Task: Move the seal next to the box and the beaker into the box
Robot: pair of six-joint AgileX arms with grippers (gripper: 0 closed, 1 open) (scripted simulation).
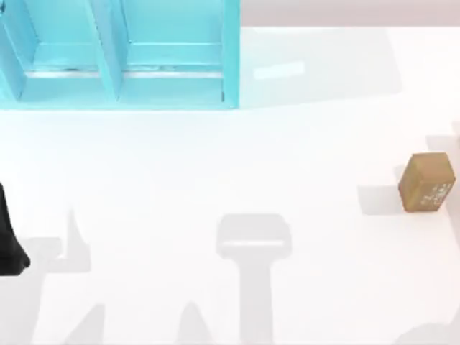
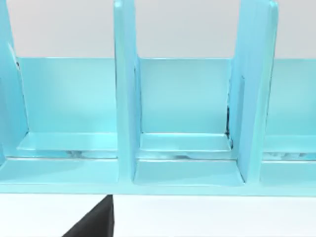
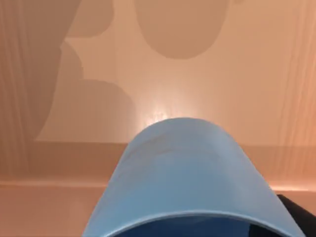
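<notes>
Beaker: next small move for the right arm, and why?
Probably lower the beaker into the wooden box under it. The right wrist view has the beaker close up, apparently held, and the box beneath it looks unoccupied. The seal waits at the right.

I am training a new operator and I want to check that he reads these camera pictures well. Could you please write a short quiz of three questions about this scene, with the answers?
1. True or false: the seal lies inside the box.
2. In the top view, where on the table does the seal stand? A) near the left edge B) in the middle C) near the right edge
3. Fill in the missing word: the blue thing very close to the camera in the right wrist view is the ____.

Key
1. False. It stands on the table, outside the box.
2. C.
3. beaker.
</notes>
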